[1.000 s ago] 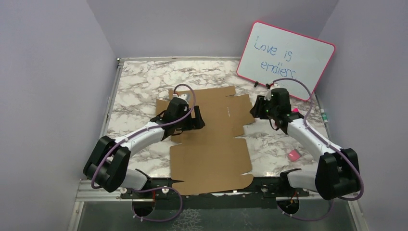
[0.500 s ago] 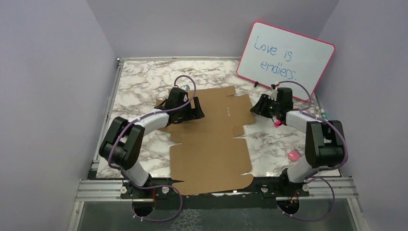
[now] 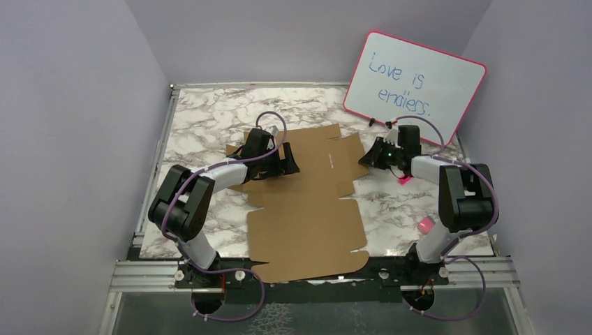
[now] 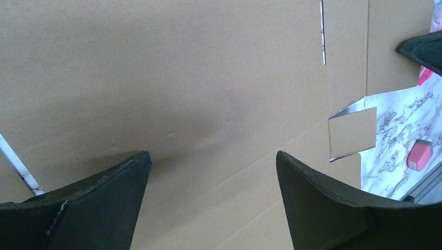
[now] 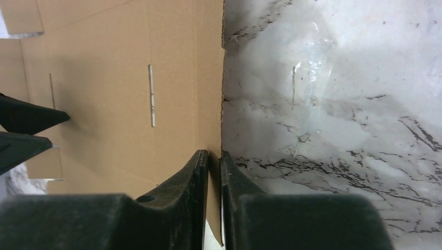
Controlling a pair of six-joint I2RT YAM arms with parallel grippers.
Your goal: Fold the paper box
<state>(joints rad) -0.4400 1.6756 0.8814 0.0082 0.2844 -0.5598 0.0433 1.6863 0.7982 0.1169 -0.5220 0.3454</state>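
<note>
Top view: one paper box (image 3: pixel 307 209), a flat die-cut sheet, centred on marble table (image 3: pixel 202 118); one whiteboard (image 3: pixel 413 87); one pink block (image 3: pixel 425 225).
Left wrist: left gripper (image 4: pixel 211 156) spread wide over the cardboard, holding nothing.
Right wrist: right gripper (image 5: pixel 213 155) pinching the sheet's edge.

I count one paper box (image 3: pixel 307 209) on the one bench (image 3: pixel 209 112), a single flat cardboard sheet. One whiteboard (image 3: pixel 412 84) stands at the far right corner. Toward the right edge I see two small pink items: one pink block (image 3: pixel 426 225) and, farther back, one pink thing (image 3: pixel 403 180) too small to identify. I have two arms and two claws: the left claw (image 4: pixel 211 156) and the right claw (image 5: pixel 213 154).
</note>
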